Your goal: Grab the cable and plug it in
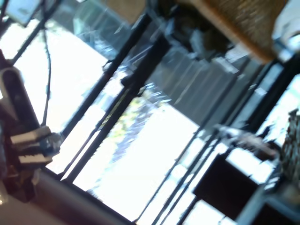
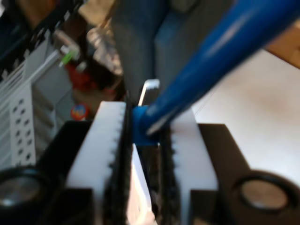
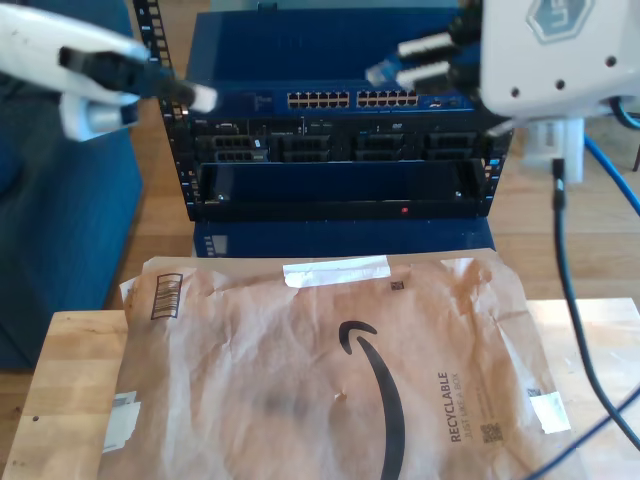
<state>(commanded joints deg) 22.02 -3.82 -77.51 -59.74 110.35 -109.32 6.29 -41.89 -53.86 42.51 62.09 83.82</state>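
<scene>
The cable (image 2: 220, 42) is bright blue and runs close past the second wrist camera down into my second gripper (image 2: 145, 110). That gripper is shut on its blue boot, and the clear plug (image 2: 150, 89) sticks out past the white fingers (image 2: 105, 140). In the exterior view this gripper (image 3: 400, 60) is at the upper right, holding the plug (image 3: 383, 72) just in front of the rack's row of ports (image 3: 350, 100). More of the cable (image 3: 605, 170) hangs at that view's right edge. My first gripper (image 1: 44, 147) has its white pads close together. It reaches in from the exterior view's upper left (image 3: 200, 97).
A black server rack (image 3: 340, 170) stands on the floor behind a wooden table (image 3: 70, 380). A brown paper mailer (image 3: 300, 370) covers most of the table. A blue sofa (image 3: 60, 250) is at the exterior view's left. A black robot cable (image 3: 557, 220) hangs at its right.
</scene>
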